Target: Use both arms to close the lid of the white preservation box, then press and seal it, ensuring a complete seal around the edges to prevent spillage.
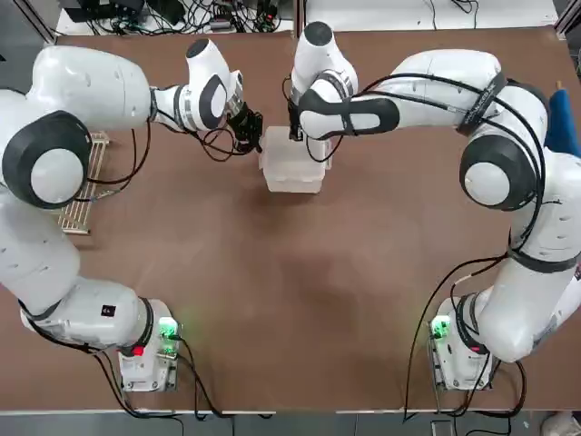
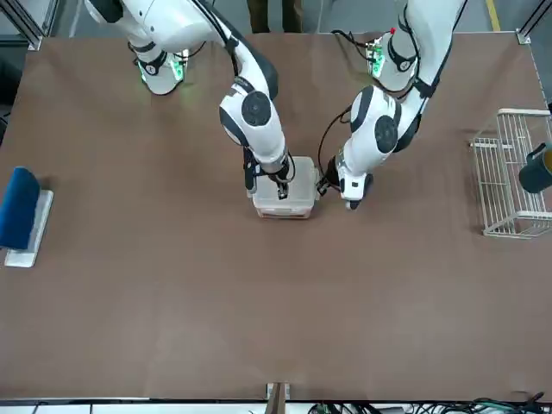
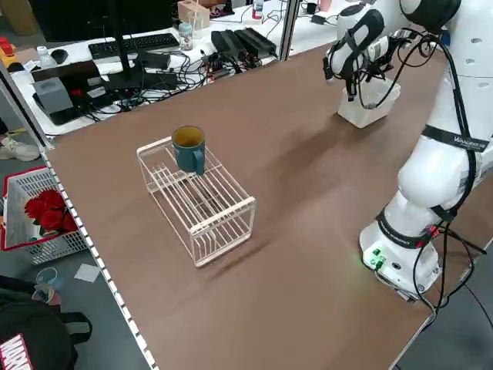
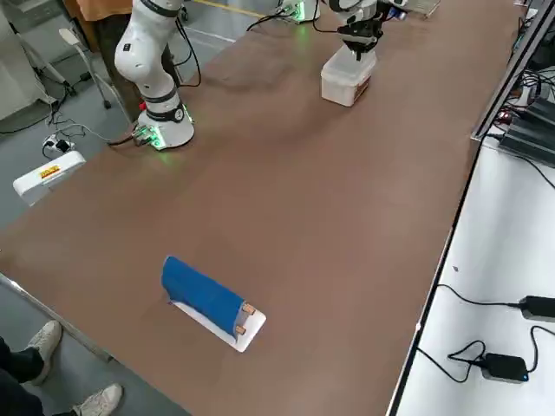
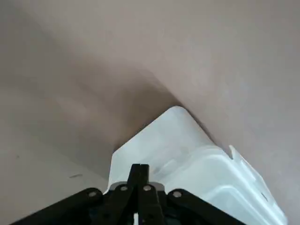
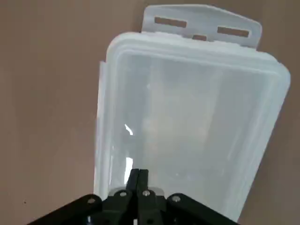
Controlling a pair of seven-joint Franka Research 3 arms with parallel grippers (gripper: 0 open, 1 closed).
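Held the dark two-finger left gripper [image 5: 139, 167] closed beside the squarish white plastic box [image 2: 285, 208]. Held the dark two-finger right gripper [image 6: 139, 171], also closed, over its translucent lid [image 6: 187, 112].

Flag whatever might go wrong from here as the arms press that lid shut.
The latch tab stands out beyond the lid's rim, so that side may stay unsealed if only the lid is pressed.

The right gripper is over one end of the lid, so pushing there might lift the opposite end.

The box sits on bare table, so a sideways push could slide it.
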